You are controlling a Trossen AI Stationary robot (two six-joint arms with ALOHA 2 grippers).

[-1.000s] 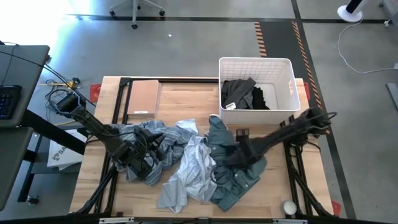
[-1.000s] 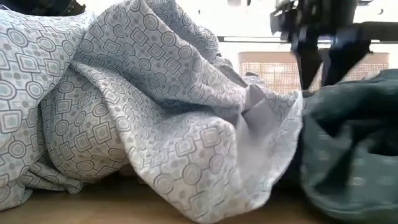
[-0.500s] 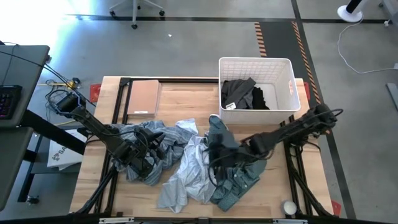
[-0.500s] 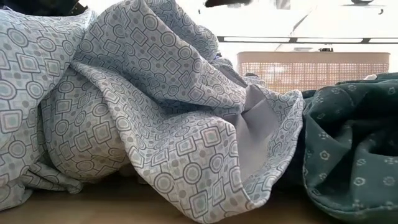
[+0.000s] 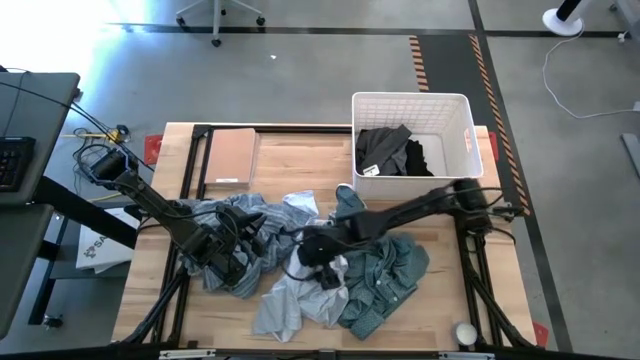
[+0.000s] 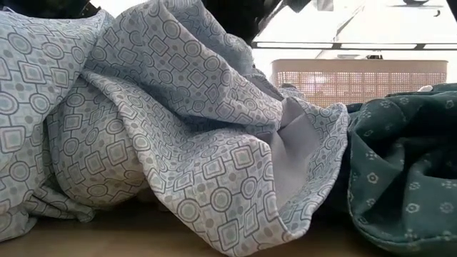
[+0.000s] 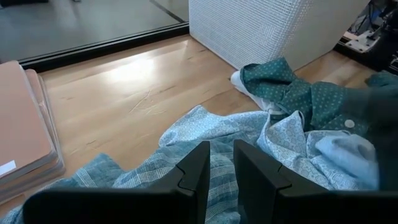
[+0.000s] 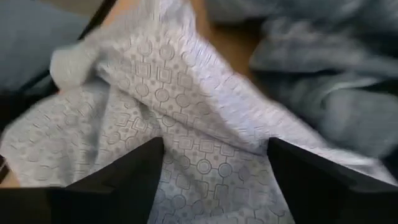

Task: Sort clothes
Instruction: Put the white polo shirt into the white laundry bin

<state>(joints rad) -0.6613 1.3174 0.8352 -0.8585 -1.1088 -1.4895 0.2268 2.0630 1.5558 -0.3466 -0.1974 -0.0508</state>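
A heap of clothes lies on the table's near half: a blue-grey plaid garment [image 5: 215,215] at the left, a white shirt with grey pattern [image 5: 300,290] in the middle, and a dark green shirt [image 5: 385,275] at the right. My right gripper [image 5: 318,255] hangs open close above the white shirt [image 8: 186,93], a finger on either side of a ridge of it. I cannot tell whether it touches. My left gripper [image 5: 232,252] sits in the plaid garment [image 7: 186,137], its fingers nearly together. Black clothes [image 5: 395,150] lie in the white basket [image 5: 412,96]. My left gripper [image 7: 221,155] has the blue-grey plaid garment in the narrow gap between its two fingers, at a raised fold [image 7: 221,177] near the heap's left end. The fingers slant downward from the table's left. The rest of the garment lies slack on the table.
The white basket [image 7: 261,25] stands at the far right of the table. A pinkish-brown flat board [image 5: 230,155] lies at the far left. A small white round object [image 5: 465,332] sits near the front right corner. Bare wood shows between the heap and the far edge.
My right gripper has swung toward the table's left, from above the dark green shirt to above the white patterned shirt, tipping further downward. The clothes have kept their places.
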